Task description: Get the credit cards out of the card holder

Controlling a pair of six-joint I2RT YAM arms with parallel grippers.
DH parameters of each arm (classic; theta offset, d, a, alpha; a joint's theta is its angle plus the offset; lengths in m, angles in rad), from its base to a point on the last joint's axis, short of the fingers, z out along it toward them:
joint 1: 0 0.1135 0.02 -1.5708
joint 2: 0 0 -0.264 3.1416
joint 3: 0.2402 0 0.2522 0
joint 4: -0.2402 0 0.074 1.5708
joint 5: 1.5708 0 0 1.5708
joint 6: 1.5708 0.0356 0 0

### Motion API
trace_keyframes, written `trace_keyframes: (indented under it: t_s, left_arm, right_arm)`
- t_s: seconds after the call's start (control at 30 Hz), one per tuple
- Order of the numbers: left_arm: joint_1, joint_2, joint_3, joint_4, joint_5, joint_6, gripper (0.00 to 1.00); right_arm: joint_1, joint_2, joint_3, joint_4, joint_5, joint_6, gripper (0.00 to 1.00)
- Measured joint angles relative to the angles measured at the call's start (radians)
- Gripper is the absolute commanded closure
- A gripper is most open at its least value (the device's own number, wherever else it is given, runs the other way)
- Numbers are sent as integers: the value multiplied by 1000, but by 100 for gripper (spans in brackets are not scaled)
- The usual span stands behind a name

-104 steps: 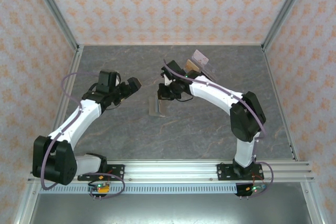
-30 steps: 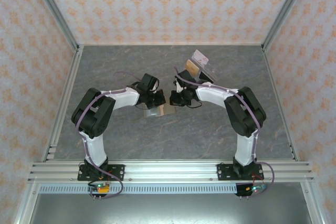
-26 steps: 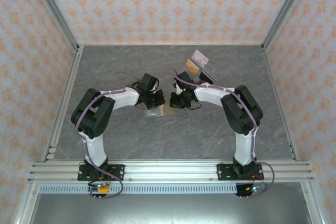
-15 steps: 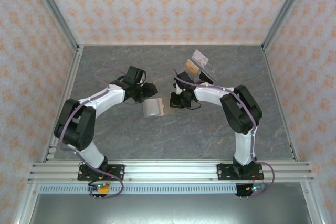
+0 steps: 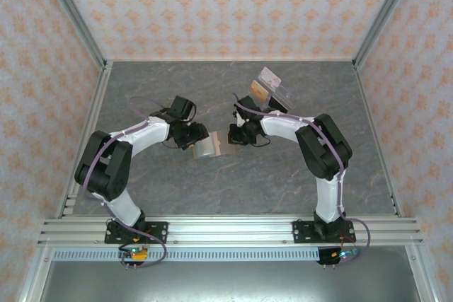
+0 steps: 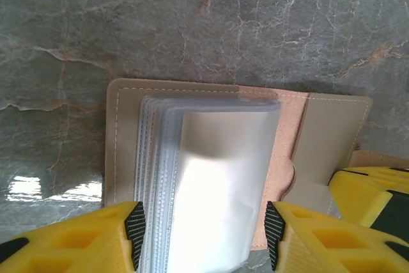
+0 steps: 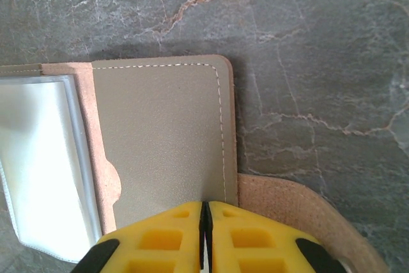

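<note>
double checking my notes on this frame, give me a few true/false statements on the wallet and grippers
The card holder lies open on the table. True.
The right gripper is shut on the card holder. True.
The left gripper pinches an orange card. False: its fingers stand apart on either side of the clear sleeves.
The acrylic stand sits beside the left arm's base. False: it stands farther back, beyond the right gripper.
</note>
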Motion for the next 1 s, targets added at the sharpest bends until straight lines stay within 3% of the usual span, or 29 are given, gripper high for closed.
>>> trace_keyframes:
  t_s: [0.27, 0.4, 1.0]
  left_arm:
    - [0, 29, 0, 0, 18, 0, 50]
    - [0, 42, 0, 0, 23, 0, 61]
    - [0, 35, 3, -1, 54, 19, 70]
  right_arm:
    - [0, 3, 6, -8, 0, 0, 88]
    - [0, 5, 11, -14, 0, 0, 88]
    - [0, 9, 18, -23, 0, 0, 88]
